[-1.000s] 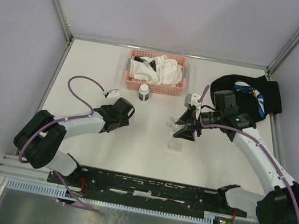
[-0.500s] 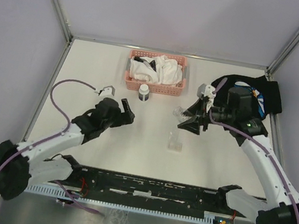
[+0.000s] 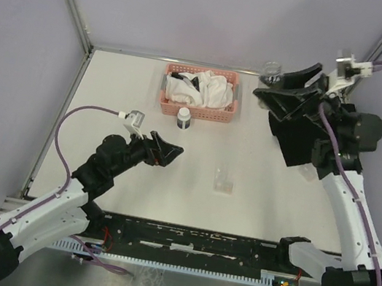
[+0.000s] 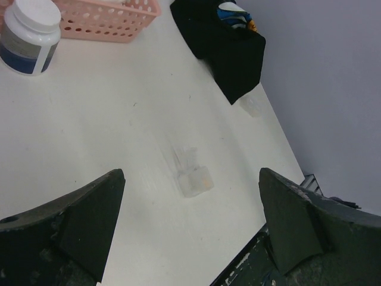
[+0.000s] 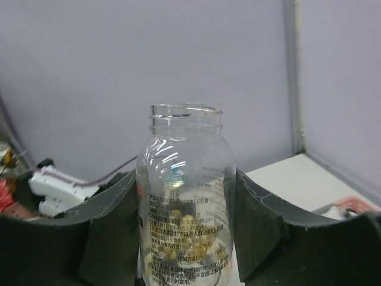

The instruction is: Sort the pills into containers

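Observation:
My right gripper [image 3: 279, 84] is raised high at the back right, shut on a clear uncapped bottle [image 5: 184, 179] with yellow pills [image 5: 187, 238] at its bottom. The bottle [image 3: 271, 71] stands upright between the fingers. The container [image 3: 223, 181], a small clear plastic box, lies on the white table near the middle. In the left wrist view the container [image 4: 193, 177] shows a faint orange tint in one end. My left gripper [image 3: 170, 156] hovers left of it, open and empty, its fingers [image 4: 89, 220] spread wide.
A pink basket [image 3: 171, 106] with white cloths sits at the back, a white capped bottle [image 3: 183, 118] just in front of it. A black bag [image 3: 298, 143] lies at the right under my right arm. A small clear piece [image 4: 250, 107] rests beside the bag.
The right arm lifted the bottle from over the container up and back to the right. The left gripper opened wide and the left arm swung nearer.

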Tool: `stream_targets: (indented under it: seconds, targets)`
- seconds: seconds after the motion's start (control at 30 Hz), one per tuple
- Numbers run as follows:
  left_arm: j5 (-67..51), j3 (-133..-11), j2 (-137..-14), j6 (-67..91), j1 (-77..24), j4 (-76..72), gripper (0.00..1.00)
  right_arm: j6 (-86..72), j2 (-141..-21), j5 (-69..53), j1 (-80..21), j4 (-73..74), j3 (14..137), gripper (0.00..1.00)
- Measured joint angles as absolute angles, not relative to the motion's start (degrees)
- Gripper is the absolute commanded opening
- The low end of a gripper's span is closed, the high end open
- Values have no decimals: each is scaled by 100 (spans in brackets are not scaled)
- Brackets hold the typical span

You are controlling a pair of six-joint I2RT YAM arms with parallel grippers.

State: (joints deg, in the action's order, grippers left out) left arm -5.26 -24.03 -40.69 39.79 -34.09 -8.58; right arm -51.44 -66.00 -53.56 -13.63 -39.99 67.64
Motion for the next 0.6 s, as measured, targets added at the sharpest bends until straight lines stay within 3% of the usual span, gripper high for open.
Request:
stream_targets:
  seconds: [0.1,0.23,0.4,0.53,0.6]
  targets:
    - [-744,-2270,-4305,3981,-3409,-1131,100,-5325,-6372,-4921,-733,-3505,7185,7]
    - [-956,-2239,-4484,3979,-3409,-1291,99,-6646,-6436,-4816,-827,-5441,7041,5]
    - [-1127,-2204,-4558,3981,-3409,-1758,100,-5710,-5905,-4838,-849,-4025,7150,8]
    - [-1293,-2137,-4718,3983,-3409,-2130,100,-6283,-5782,-5024,-840,-5612,6377,8]
    - [-1372,-2078,-4807,3983,-3409,-2285,99,-6010,-5645,-5293,-864,-5502,6007,8]
